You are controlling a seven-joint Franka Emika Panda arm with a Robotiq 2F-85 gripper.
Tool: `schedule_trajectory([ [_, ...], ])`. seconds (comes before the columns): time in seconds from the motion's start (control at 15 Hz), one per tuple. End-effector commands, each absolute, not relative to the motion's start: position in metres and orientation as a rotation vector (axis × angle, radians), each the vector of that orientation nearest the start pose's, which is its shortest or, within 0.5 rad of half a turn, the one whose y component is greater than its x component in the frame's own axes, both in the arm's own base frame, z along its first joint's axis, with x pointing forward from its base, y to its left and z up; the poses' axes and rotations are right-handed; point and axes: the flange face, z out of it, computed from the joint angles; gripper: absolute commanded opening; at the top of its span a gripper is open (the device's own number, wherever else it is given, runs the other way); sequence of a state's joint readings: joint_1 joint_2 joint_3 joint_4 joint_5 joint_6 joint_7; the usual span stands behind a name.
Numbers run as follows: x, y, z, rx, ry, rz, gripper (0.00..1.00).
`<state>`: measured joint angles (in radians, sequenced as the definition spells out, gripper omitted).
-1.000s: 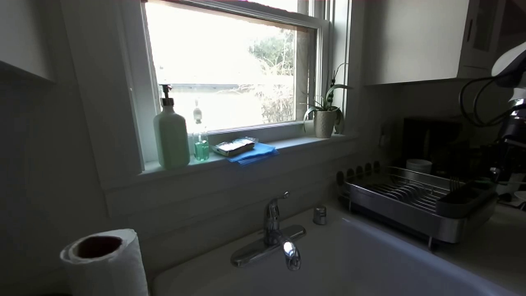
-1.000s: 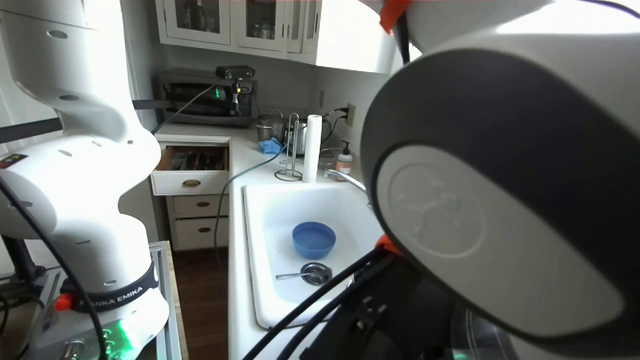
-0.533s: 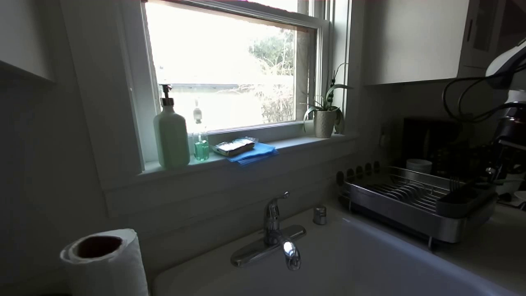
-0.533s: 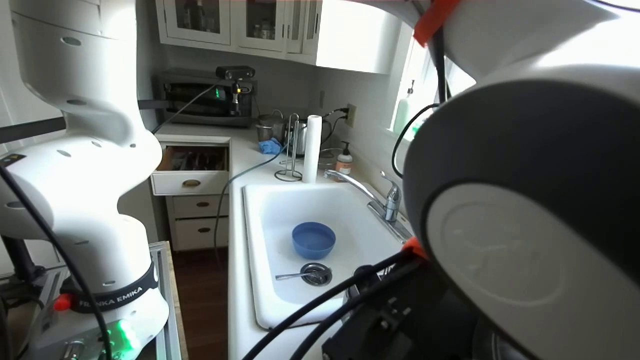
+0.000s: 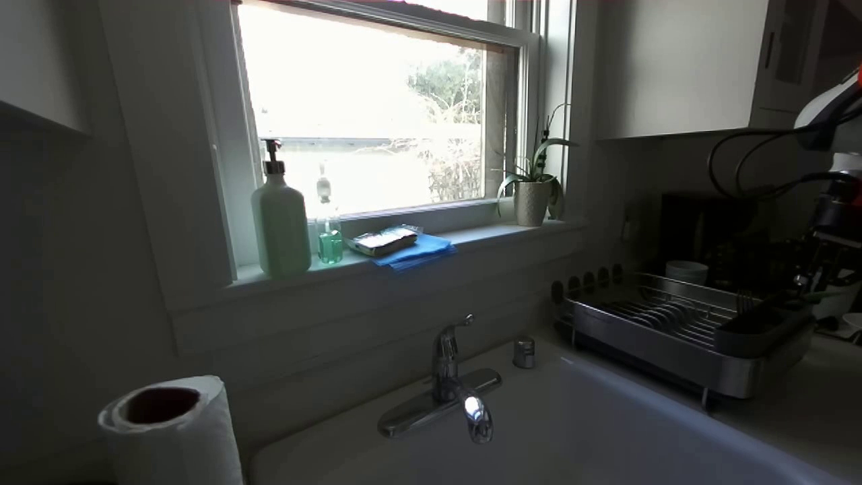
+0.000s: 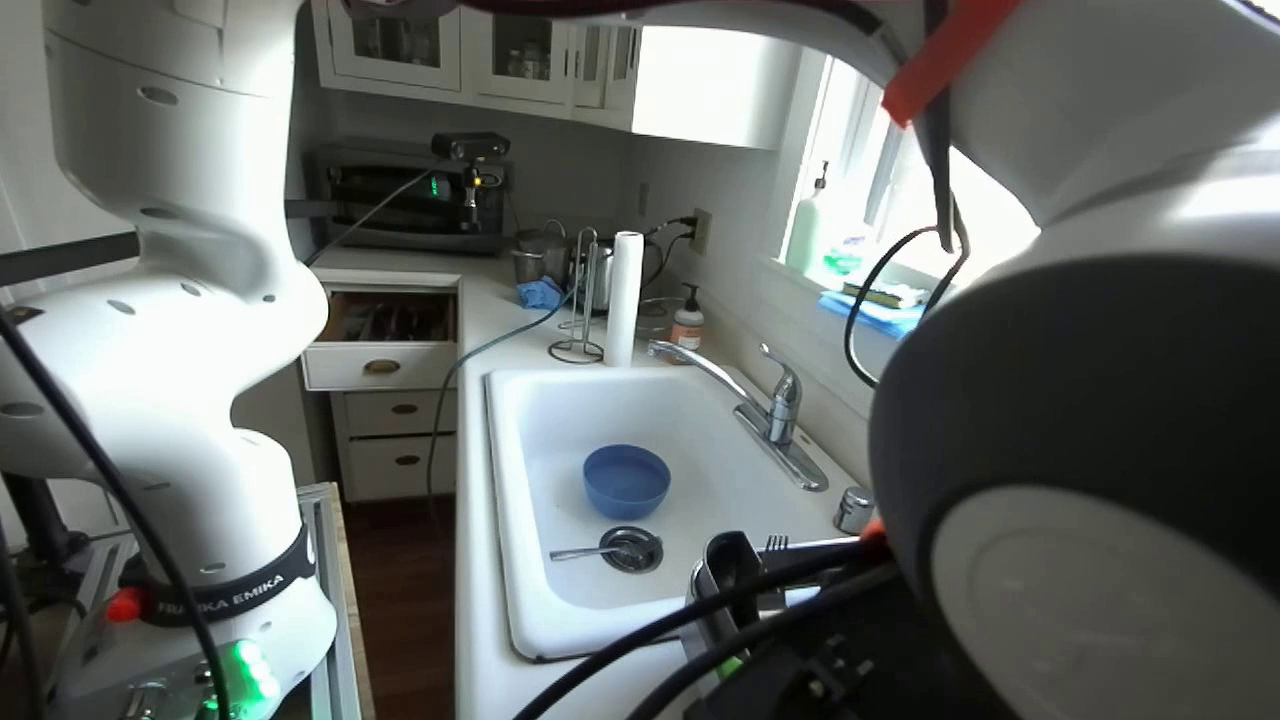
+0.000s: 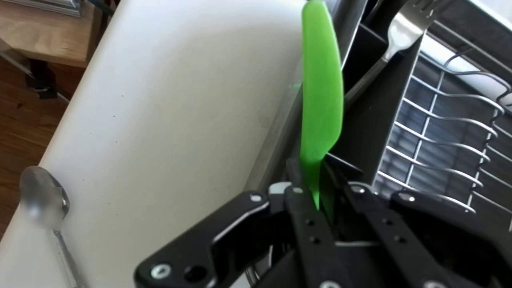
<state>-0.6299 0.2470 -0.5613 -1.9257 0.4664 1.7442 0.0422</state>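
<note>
My gripper [image 7: 314, 175] is shut on the narrow part of a bright green knife [image 7: 322, 88] in the wrist view. The knife points away from the fingers, over the edge of the black cutlery holder [image 7: 372, 124] of the dish rack. A metal fork [image 7: 404, 34] stands in that holder, beside the knife. In an exterior view the gripper [image 5: 805, 279] is dark and partly cut off at the right edge, beside the dish rack [image 5: 653, 330]. In an exterior view, a bit of green knife [image 6: 731, 666] shows under the cables; the arm hides most of the gripper.
A spoon [image 7: 42, 196] lies on the white counter [image 7: 192, 100] near its edge. A white sink [image 6: 540, 590] holds a blue bowl [image 6: 626, 482] and a utensil by the drain. A faucet [image 6: 780, 410], paper towel roll [image 6: 625, 300] and windowsill with bottles [image 5: 281, 222] stand nearby.
The arm has shifted, leftward in one exterior picture and rightward and down in another, uncovering the faucet, windowsill and part of the dish rack. The bowl and counter things have not moved.
</note>
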Motion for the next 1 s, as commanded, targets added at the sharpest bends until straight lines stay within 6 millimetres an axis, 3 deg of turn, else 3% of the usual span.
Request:
schedule_trajectory([
  [0.0, 0.266, -0.513, 0.36, -1.955, 1.765, 0.16, 0.04],
  [0.4, 0.269, -0.513, 0.356, -1.929, 1.788, 0.168, 0.04],
  [0.47, 0.269, -0.513, 0.357, -1.928, 1.789, 0.164, 0.4],
  [0.6, 0.272, -0.512, 0.359, -1.925, 1.782, 0.14, 0.46],
  [0.93, 0.285, -0.507, 0.359, -1.926, 1.754, 0.118, 0.8],
])
